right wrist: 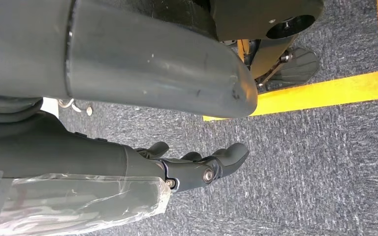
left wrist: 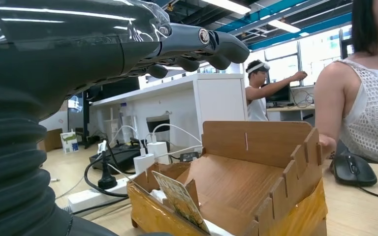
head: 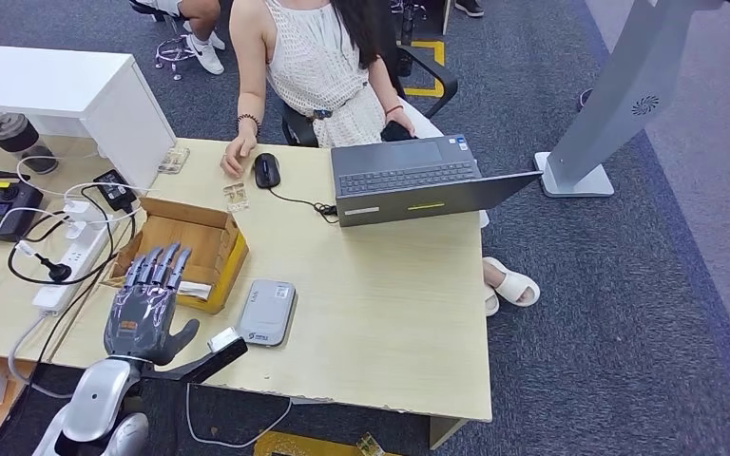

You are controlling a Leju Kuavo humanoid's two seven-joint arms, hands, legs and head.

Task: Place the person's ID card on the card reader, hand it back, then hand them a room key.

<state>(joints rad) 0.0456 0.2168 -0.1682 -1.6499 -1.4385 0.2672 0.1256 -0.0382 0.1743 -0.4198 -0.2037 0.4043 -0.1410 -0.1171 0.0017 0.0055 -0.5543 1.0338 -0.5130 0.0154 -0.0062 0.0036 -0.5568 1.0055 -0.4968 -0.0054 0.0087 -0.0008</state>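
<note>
the left robot hand hovered over the near end of the cardboard box, fingers stretched out and apart, holding nothing, apparently poised there because the box holds the cards it may need later. in the left wrist view a printed card stood upright in a slot at the box's near end, likely a room key, though its print was too small to read. the grey card reader lay flat on the surface just beside the box, on the side toward the laptop, within easy reach of that hand. a small clear-sleeved card, probably the id card, lay beyond the box's far edge, just beside the person's hand, as if set down for collection. the right robot hand hung down over the carpet, fingers loosely extended and empty, playing no part yet. from this layout the task looked to be at its start, with nothing on the reader. beyond the box, a black mouse and its cable lay near the id card, and the box's raised far wall stood between the left hand and the card, so a reach would likely need to pass over it. a power strip with tangled cables lay beside the box, away from the reader.
</note>
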